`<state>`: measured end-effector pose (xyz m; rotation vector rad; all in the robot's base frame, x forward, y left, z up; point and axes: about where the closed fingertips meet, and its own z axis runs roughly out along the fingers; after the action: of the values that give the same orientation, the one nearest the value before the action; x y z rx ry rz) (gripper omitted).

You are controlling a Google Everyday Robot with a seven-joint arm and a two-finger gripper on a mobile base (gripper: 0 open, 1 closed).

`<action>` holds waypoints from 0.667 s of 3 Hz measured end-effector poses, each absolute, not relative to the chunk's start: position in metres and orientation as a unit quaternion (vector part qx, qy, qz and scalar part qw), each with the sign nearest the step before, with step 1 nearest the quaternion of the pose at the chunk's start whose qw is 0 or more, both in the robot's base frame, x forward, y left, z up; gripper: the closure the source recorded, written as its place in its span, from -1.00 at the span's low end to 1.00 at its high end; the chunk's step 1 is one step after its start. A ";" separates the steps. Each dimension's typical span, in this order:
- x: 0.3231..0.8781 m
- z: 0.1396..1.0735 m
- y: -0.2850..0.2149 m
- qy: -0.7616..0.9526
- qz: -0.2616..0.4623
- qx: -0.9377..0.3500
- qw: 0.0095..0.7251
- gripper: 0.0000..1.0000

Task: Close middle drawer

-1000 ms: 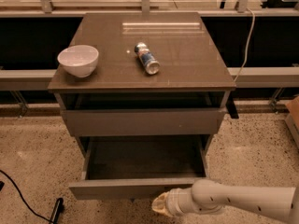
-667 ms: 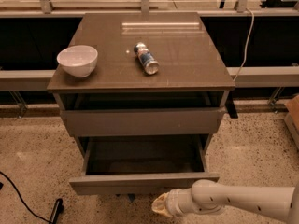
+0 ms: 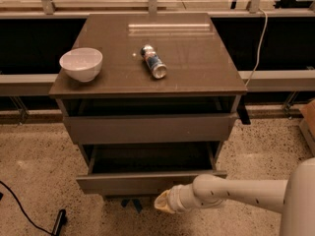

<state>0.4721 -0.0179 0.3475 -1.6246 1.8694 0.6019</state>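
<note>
**One drawer pulled out, and the gripper right by it**

I count one cabinet (image 3: 197, 68) in my camera view. I can see two drawers on it. There may be another one lower down, but the pulled-out drawer hides that part.

The top drawer (image 3: 147, 128) sticks out just a little. There is a dark gap between it and the cabinet top. I cannot see into it.

The middle drawer (image 3: 128, 183) is below it. It is pulled out far toward me, and its flat front hangs over the floor (image 3: 34, 151). I can look down into it, and all I see is its dark bottom and sides.

On the cabinet top I count two things. One is a white bowl (image 3: 81, 64), standing upright near the left edge. I see only white inside it. The other is a can (image 3: 153, 62), lying on its side near the middle. The bowl and the can are apart and do not touch.

I have one arm (image 3: 241, 193). It is white and comes in from the lower right. At its end is one gripper (image 3: 164, 204), with a yellowish tip. The gripper is low down, just under the bottom edge of the middle drawer's front, a bit right of the middle. I cannot tell if it touches the drawer. The gripper is squeezed together.

One black cable (image 3: 19, 205) lies on the floor at the lower left, well away from the cabinet.
</note>
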 end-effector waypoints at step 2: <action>0.489 0.358 -0.013 0.688 0.254 -0.609 0.302 1.00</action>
<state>0.4888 -0.0128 0.3579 -1.6139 1.8244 0.6742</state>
